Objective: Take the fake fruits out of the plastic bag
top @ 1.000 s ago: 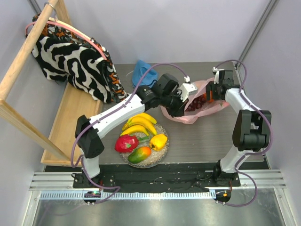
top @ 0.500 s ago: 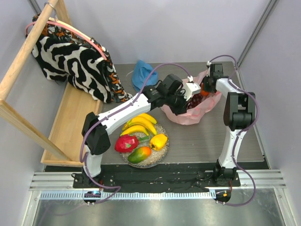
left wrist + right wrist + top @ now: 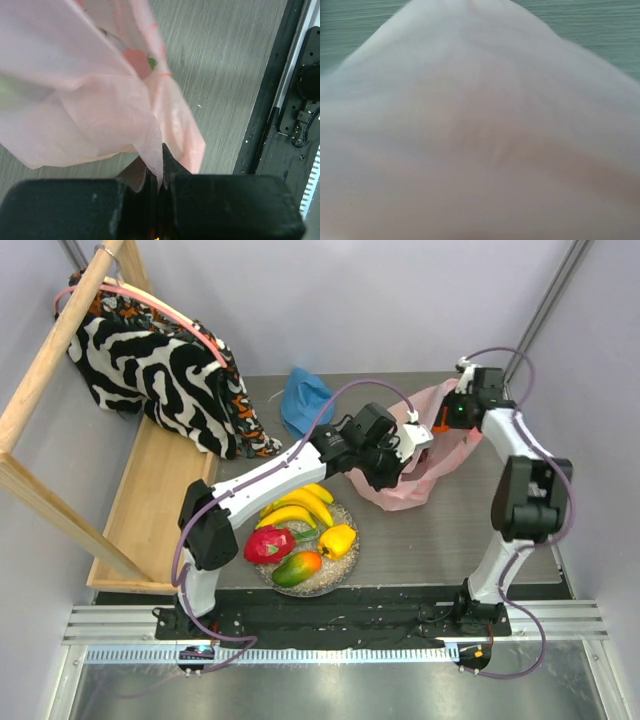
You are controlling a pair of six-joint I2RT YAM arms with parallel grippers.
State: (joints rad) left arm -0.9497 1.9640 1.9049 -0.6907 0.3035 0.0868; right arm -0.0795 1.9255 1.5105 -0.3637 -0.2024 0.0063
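Higher now, the pink plastic bag (image 3: 398, 488) hangs over the table (image 3: 450, 540). Left hand (image 3: 160, 157) pinches its edge shut; right hand (image 3: 442, 423) (hidden in plastic), can't tell. Thin plastic could slip, spilling any fruit inside.

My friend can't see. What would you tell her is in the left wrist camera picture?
The left gripper has its black jaws pinched shut on a fold of the thin pink plastic bag, which spreads up and left across most of the picture. Behind it lies the grey table, with a black rail along the right.
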